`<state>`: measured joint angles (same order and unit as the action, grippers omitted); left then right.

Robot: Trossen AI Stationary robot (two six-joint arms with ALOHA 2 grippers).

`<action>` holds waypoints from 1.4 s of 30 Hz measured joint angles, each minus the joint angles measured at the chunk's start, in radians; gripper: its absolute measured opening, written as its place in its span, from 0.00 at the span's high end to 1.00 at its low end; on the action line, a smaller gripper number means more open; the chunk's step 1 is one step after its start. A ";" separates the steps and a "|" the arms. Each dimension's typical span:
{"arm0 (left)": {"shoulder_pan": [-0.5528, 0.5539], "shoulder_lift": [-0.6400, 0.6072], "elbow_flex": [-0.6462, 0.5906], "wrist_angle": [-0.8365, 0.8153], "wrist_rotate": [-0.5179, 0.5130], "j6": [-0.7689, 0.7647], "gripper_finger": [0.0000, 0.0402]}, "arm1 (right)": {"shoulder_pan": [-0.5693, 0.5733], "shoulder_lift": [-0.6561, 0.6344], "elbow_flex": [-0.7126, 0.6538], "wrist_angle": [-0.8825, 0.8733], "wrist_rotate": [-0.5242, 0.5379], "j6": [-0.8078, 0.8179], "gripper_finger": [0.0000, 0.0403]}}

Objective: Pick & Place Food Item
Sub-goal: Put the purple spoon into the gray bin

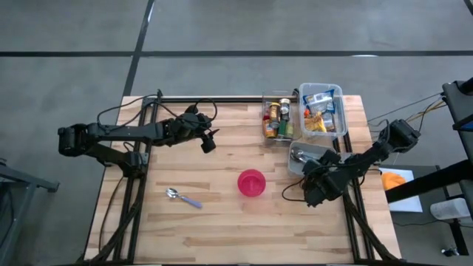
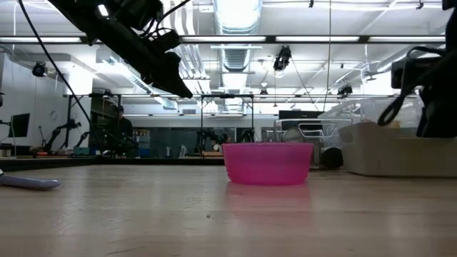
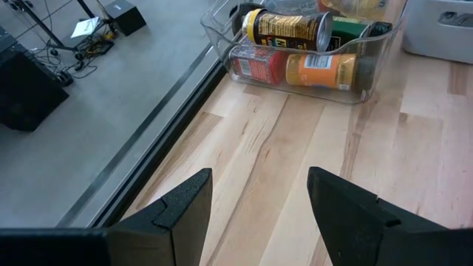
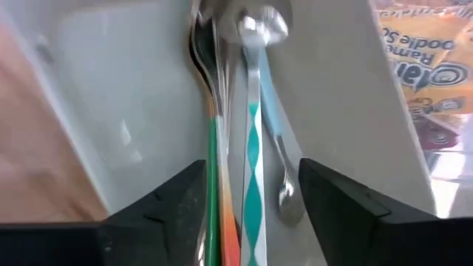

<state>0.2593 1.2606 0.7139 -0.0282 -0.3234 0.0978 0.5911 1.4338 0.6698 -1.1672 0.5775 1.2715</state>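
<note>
Spoons (image 4: 244,140) with coloured handles fill the right wrist view, lying together in a pale cutlery bin (image 1: 304,157) directly ahead of the right gripper (image 4: 251,199), whose jaws stand spread to either side of the handles without touching them. Nothing is pinched there. From above, the right arm reaches in from the tabletop's (image 1: 222,222) right edge and folds back on itself, its wrist tipped down just beside that bin.

Food items are sorted into two more containers at the far right corner: a clear bin of cans and jars (image 1: 277,118), lying on their sides so the labels face up, and next to it a tub of snack packets (image 1: 323,111). Keeping them grouped this way leaves each one reachable from above. A pink bowl (image 1: 251,182) sits alone near the middle of the tabletop, seemingly as the drop spot, and looks empty, though its inside is hard to read from this height. Another spoon (image 1: 182,197) lies loose to the bowl's left.

The left gripper (image 3: 259,214) hangs above the tabletop's far left portion, arm stretched almost straight in from the left edge, jaws spread and empty, looking toward the cans. Judging by this, no food item has yet been taken up.
</note>
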 joint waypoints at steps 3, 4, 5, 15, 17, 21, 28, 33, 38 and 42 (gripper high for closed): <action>0.000 0.000 0.000 0.000 0.000 0.000 0.44 | 0.000 -0.019 0.019 0.006 -0.006 0.005 0.42; 0.000 0.000 0.000 0.000 0.000 0.000 0.44 | 0.000 -0.026 0.025 0.006 -0.007 0.005 0.41; 0.000 0.000 0.000 0.000 0.000 0.000 0.44 | 0.000 -0.033 0.030 0.004 -0.007 0.005 0.39; 0.000 0.000 0.000 0.000 0.000 0.000 0.44 | 0.000 -0.139 0.077 -0.001 -0.010 0.023 0.32; 0.000 0.000 0.000 0.000 0.000 0.000 0.44 | 0.000 -0.168 0.092 0.001 -0.010 0.055 0.32; 0.000 0.000 0.000 0.000 0.000 0.000 0.44 | 0.000 -0.240 0.106 0.060 -0.009 0.088 0.31; 0.000 0.000 0.000 0.000 0.000 0.000 0.44 | 0.000 -0.342 0.094 0.296 0.122 -0.073 0.31; 0.000 0.000 0.000 0.000 0.000 0.000 0.44 | 0.000 -0.360 0.064 0.546 0.157 -0.305 0.31; 0.000 0.000 0.000 0.000 0.000 0.000 0.44 | 0.000 -0.355 0.006 0.867 0.154 -0.574 0.32; 0.000 0.000 0.000 0.000 0.000 0.000 0.44 | -0.017 -0.352 -0.053 1.101 0.144 -0.754 0.32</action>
<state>0.2595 1.2606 0.7139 -0.0280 -0.3237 0.0978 0.5744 1.0820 0.6168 -0.0661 0.7217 0.5172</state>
